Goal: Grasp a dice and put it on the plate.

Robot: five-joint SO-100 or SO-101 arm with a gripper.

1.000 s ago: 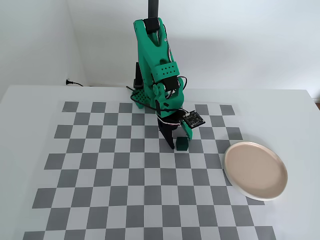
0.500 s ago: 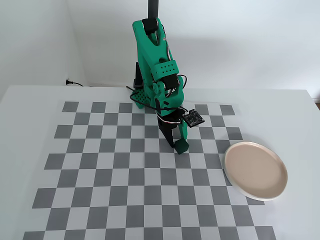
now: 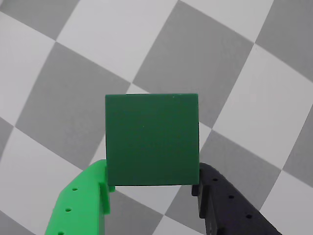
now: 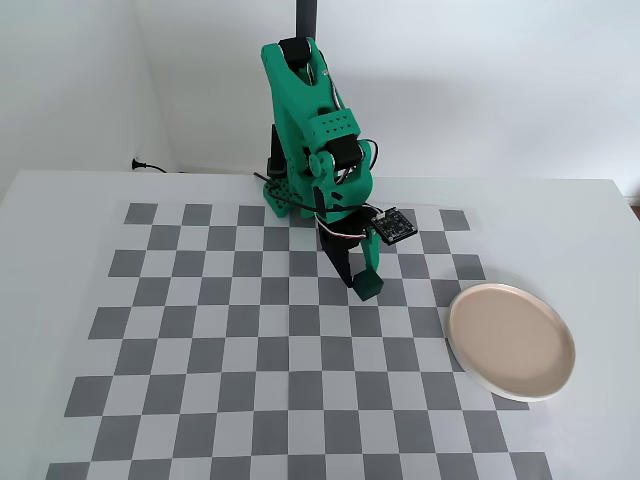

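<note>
Green dice point(image 3: 151, 139), clamped between end effector point(image 3: 152, 188) fingers

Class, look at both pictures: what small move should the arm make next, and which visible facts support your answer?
Probably lift the dice slightly, then swing it toward the plate. In the wrist view the gripper has a finger against each side of the dice, so it looks grasped. In the fixed view the plate lies empty to the right of the arm, some squares away, with the gripper low over the checkered mat.
</note>
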